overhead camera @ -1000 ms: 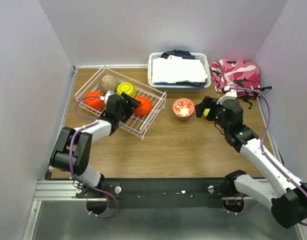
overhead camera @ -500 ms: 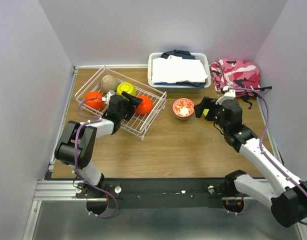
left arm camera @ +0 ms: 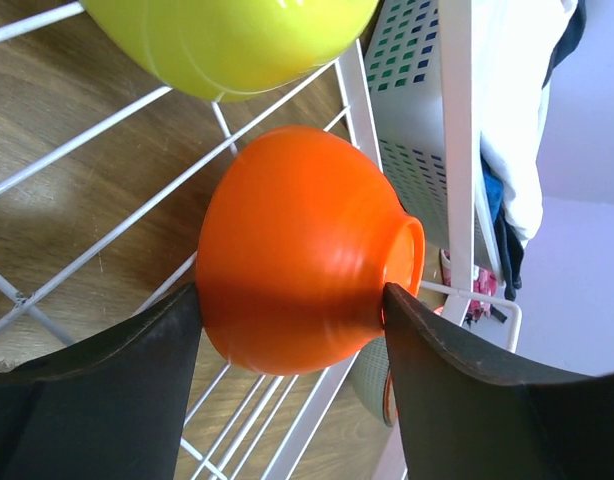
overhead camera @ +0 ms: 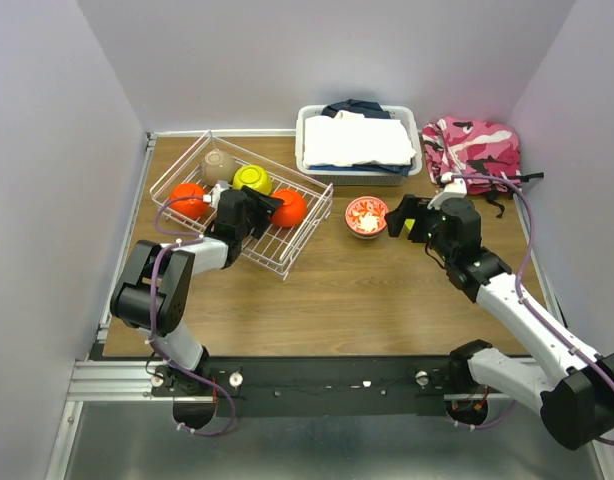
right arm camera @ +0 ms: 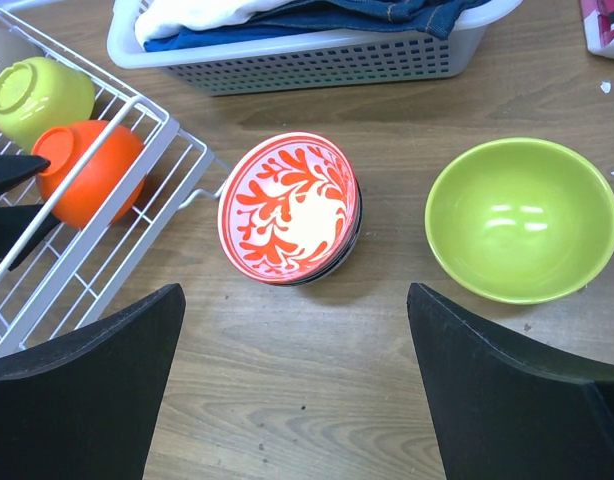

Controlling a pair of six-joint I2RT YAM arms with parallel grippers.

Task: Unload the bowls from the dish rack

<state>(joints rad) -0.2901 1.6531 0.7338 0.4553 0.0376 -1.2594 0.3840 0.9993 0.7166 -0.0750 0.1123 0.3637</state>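
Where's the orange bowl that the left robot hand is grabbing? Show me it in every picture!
Top external: orange bowl left of centre, at the right end of the dish rack.
Left wrist: orange bowl fills the middle, between the jaws of the left gripper.
Right wrist: orange bowl at the left edge, behind the rack wires.
Shared landmark: the lime-yellow bowl right beside it.

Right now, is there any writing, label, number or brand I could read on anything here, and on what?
None: no word, number or brand can be read in any view.
Patterned bowl: red leaf shapes, not letters.
Orange bowl, green bowl, bin, rack: plain.
Pink cloth: camouflage blotches only.
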